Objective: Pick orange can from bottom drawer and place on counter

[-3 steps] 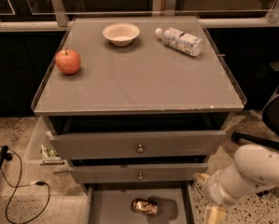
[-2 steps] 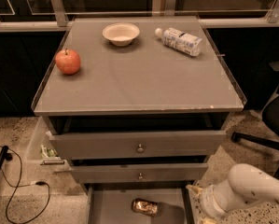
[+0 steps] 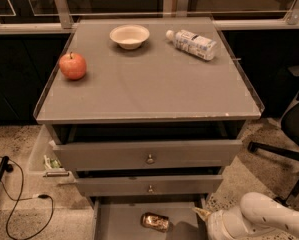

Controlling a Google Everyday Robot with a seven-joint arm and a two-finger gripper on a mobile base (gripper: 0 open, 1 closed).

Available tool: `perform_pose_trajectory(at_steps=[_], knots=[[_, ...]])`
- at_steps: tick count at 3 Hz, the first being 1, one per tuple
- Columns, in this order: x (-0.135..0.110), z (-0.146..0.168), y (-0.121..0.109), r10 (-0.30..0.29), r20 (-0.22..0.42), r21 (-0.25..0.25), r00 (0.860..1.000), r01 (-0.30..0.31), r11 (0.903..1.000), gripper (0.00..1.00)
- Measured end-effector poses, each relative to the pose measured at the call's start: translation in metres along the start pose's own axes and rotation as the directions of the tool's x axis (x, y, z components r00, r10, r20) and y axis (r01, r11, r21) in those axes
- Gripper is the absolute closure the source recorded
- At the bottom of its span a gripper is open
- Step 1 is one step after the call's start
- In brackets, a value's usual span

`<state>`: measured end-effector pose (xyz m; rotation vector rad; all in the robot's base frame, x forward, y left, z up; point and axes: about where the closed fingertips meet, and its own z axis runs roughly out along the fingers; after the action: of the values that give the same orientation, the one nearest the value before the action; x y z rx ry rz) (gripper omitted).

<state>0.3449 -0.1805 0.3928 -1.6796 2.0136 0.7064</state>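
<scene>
1. The gripper [image 3: 205, 217] sits at the bottom right of the view, on the end of a white arm [image 3: 261, 219], low over the right front part of the open drawer. The jaws are wide open, though only a pale tip shows. Nothing appears to be held.
2. Just left of the jaws and clear of them, the orange can [image 3: 155, 222] lies on its side on the drawer floor. It probably lies flat because it would roll or tip when the drawer slides.
3. The bottom drawer [image 3: 116, 219] is beneath and left of the jaws. It is pulled out further than the others, which leaves its grey floor open from above so the can is reachable.
4. Above and behind the jaws are the middle drawer [image 3: 114, 185] and the top drawer [image 3: 99, 154], each with a small knob. Both are pushed mostly in. To my eye, their fronts overhang the back of the bottom drawer, so any lift has to come forward before it goes up.
5. Higher up and well beyond the jaws is the tabletop [image 3: 149, 86], where the can is meant to end up. Its broad middle and front are bare grey.
6. On its far left, up and left of the jaws, stands an apple [image 3: 72, 66].
7. Farthest from the jaws, along the back edge, are a pale bowl [image 3: 129, 36] and a plastic bottle [image 3: 191, 44] lying on its side.
</scene>
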Motion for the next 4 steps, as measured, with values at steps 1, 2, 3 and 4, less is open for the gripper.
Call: perform_pose_trajectory(at_steps=[1, 2, 3, 4], knots=[[0.0, 0.0, 0.0, 0.0, 0.0, 0.0, 1.0, 0.0, 1.0, 0.0], [0.003, 0.009, -0.002, -0.01, 0.036, 0.017, 0.999, 0.009, 0.9998, 0.0], [0.026, 0.044, -0.02, 0.005, 0.055, 0.055, 0.998, -0.008, 0.9984, 0.0], [0.062, 0.095, -0.04, 0.119, 0.097, 0.024, 0.988, -0.122, 0.9922, 0.0]])
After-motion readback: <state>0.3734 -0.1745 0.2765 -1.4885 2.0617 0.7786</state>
